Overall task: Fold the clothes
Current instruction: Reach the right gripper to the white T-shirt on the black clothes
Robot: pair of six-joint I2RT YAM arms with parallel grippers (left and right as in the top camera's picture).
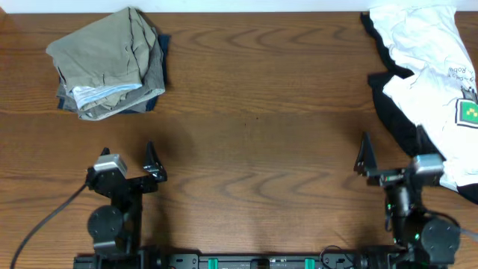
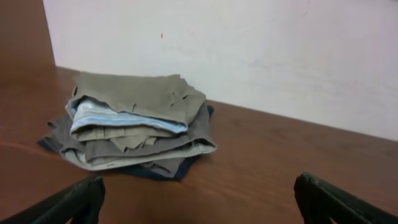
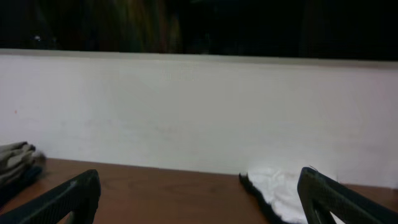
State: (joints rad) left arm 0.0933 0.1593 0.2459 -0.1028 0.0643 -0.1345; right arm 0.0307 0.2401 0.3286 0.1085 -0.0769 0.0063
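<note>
- Overhead view: find the white T-shirt (image 1: 422,52) crumpled and unfolded, ahead of the right gripper (image 1: 393,142) and off to its right, running out past the frame edge.
- Note the green square print (image 1: 471,112) facing up, further to that gripper's right.
- Look for the black garment (image 1: 396,112) tangled along the shirt's nearer edge, just ahead of the right gripper; cannot tell whether its outer finger touches the cloth.
- Read the right gripper as spread wide and holding nothing; from its wrist view, only a white corner (image 3: 280,190) visible ahead, between the fingertips and toward the right one.
- Read the left gripper (image 1: 127,153) likewise as spread wide and empty, hovering high over bare table (image 1: 254,112).
- Ahead of the left gripper, slightly to its left: a folded pile (image 1: 108,63) of khaki, grey and pale blue pieces, well apart from the fingers.
- Expect light, limp, wrinkly fabric: no stiffness, likely to sag and drag when lifted, layers prone to cling together.
- Judged best: pinch a single layer at a shoulder seam or hem corner, not the bunched middle; separate white from black first, then pull toward the open table between the two grippers to flatten.
- Beware snagging both garments in one pinch.
</note>
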